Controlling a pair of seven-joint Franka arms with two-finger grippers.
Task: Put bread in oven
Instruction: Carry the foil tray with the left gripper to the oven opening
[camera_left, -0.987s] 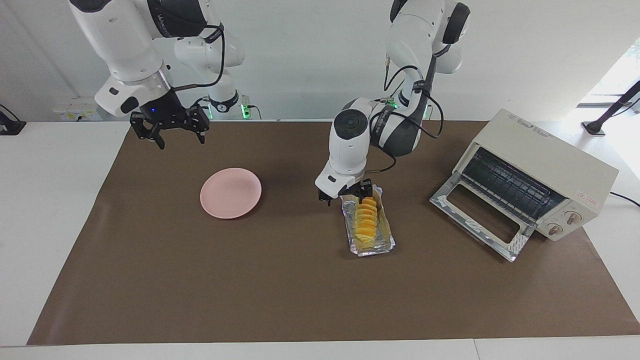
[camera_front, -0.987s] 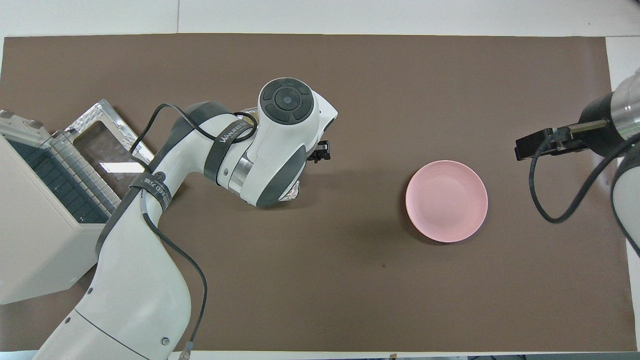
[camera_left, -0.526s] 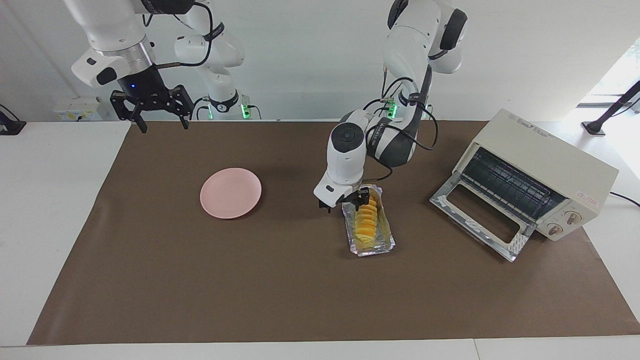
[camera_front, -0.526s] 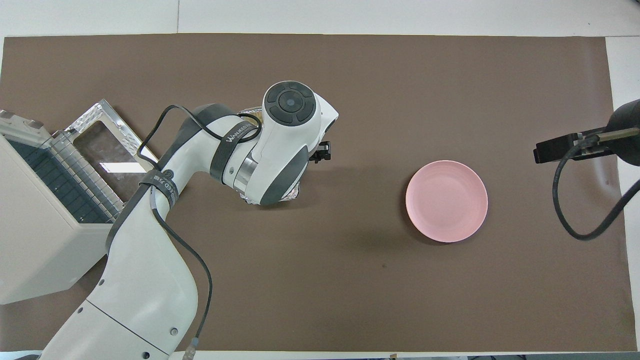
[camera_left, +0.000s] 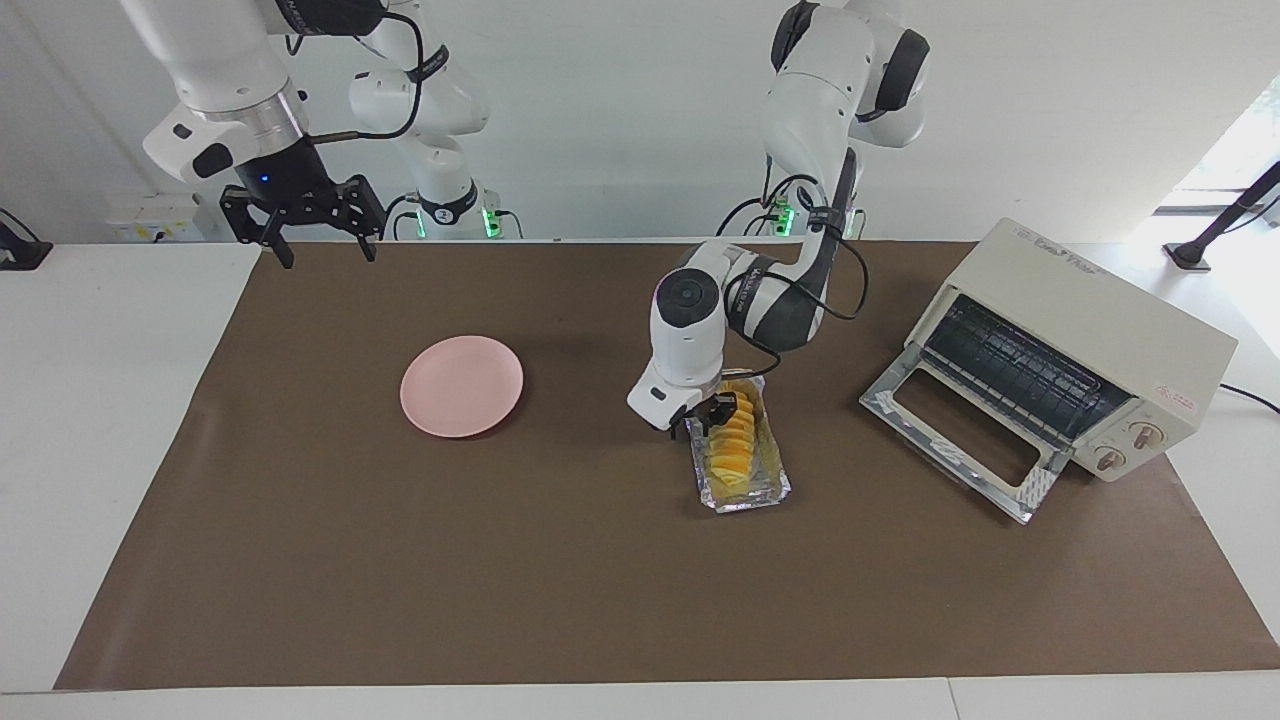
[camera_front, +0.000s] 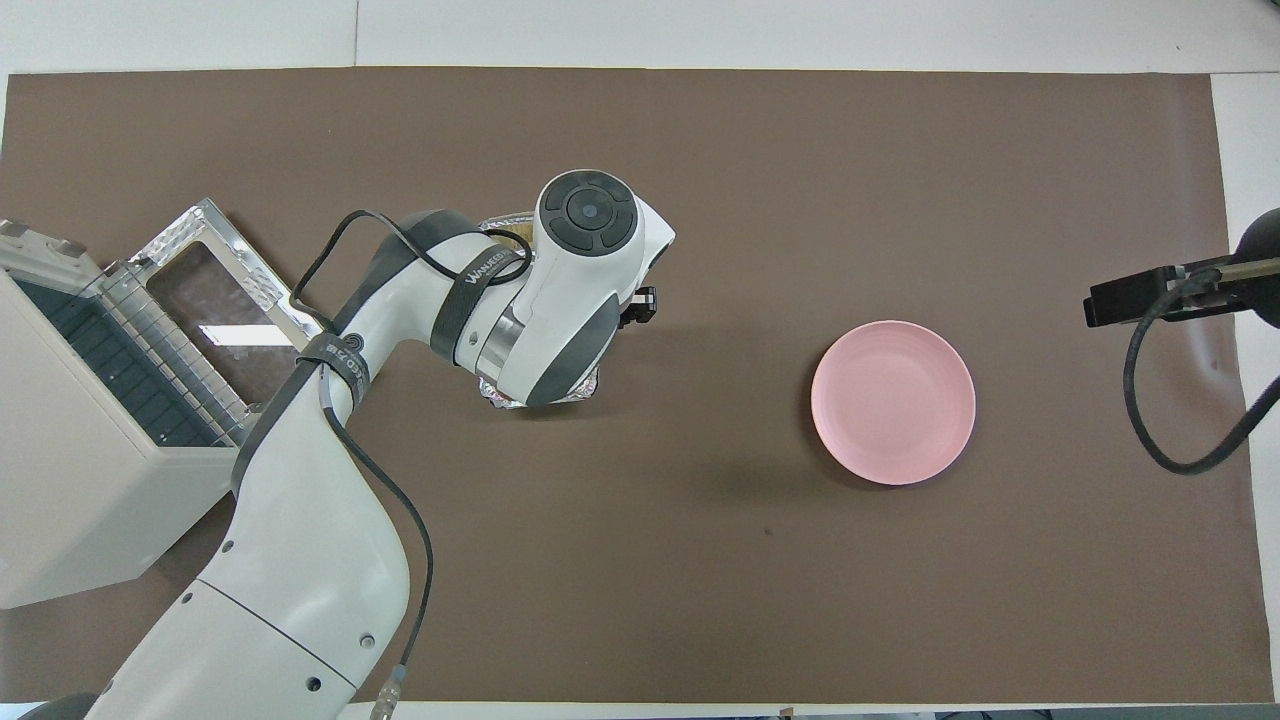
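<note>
while over bread (camera_left: 733, 440), left gripper (camera_left: 716, 414)

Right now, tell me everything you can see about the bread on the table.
The bread is a short row of overlapping yellow-orange slices with browner edges, lying in a crinkled silver foil tray on the brown mat, between the pink plate and the open oven. The left pincer is down at the end of the row nearer the robots; whether it grips the slices cannot be told. The overhead view hides the bread under the arm.
</note>
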